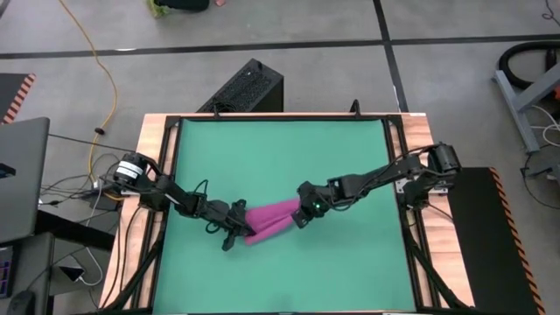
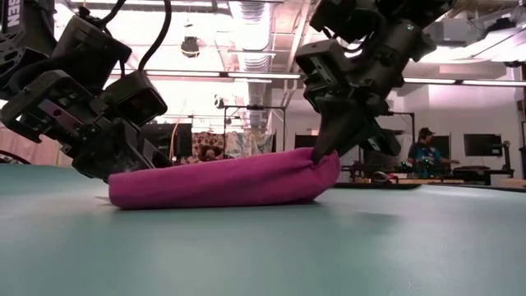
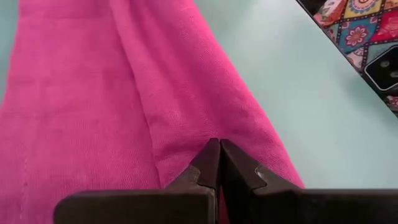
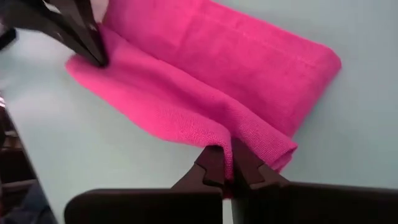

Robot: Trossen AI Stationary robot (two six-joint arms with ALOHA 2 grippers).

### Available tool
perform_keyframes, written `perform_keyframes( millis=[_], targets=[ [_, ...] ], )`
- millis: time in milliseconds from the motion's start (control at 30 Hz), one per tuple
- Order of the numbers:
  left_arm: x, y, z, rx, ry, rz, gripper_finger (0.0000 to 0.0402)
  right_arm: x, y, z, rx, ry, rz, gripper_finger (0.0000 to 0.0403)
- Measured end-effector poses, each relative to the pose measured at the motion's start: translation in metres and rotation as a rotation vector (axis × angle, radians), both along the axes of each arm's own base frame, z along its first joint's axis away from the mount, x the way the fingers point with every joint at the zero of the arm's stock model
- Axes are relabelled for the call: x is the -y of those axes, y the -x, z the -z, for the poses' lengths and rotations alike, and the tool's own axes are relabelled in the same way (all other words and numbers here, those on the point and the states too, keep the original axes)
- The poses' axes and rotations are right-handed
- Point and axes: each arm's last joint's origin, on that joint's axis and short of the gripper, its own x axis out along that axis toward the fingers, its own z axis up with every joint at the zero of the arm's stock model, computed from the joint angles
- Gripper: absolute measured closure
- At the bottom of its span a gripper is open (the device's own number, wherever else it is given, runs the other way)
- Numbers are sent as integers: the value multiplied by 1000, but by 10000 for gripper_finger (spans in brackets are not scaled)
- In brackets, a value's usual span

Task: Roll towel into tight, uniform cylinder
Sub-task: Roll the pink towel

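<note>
Magenta towel (image 1: 269, 220) lies near the middle of the green mat (image 1: 280, 157), part-folded into a long, loose wedge with a lengthwise crease. My left gripper (image 3: 219, 149) is pinched on its left end; my right gripper (image 4: 229, 158) is pinched on a fold at its right end. The left pinch sits low against the mat; the right is raised a little above it. To roll well, I judge: keep both ends level, turn them together, hold tension along the length, so the roll does not cone or slacken at the wider end
</note>
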Motion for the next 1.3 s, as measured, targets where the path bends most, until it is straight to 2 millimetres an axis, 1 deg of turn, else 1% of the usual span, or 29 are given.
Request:
perform_keyframes(
  millis=[200, 300, 433, 600, 700, 800, 867, 967, 1033, 1133, 1300],
  targets=[
    [2, -5, -2, -8, 20, 15, 402, 18, -4, -3, 10, -58, -5, 390],
    [3, -6, -3, 2, 25, 14, 401, 29, -3, -2, -14, -68, 16, 390],
    [4, -8, -7, 18, 41, 11, 402, 41, -6, 5, -27, -91, 24, 390],
    [4, -8, -7, 10, 51, 7, 401, 52, -14, 19, -9, -111, 5, 390],
    [10, -6, -14, 50, 55, 19, 402, 53, -16, 23, -10, -114, -11, 390],
    [12, -2, -26, 75, 17, 12, 401, 48, -16, 23, -9, -105, -43, 390],
    [9, 1, -35, 82, -54, -24, 402, 45, -15, 21, -4, -95, -57, 390],
    [3, 5, -46, 110, -223, -106, 402, 41, -16, 20, 5, -94, -68, 390],
    [0, 6, -52, 150, -339, -120, 402, 41, -16, 21, 2, -94, -70, 390],
    [-5, 4, -51, 170, -422, -74, 402, 40, -16, 21, 3, -93, -72, 390],
    [-3, -3, -39, 187, -418, 37, 402, 40, -17, 19, 30, -87, -83, 390]
  ],
)
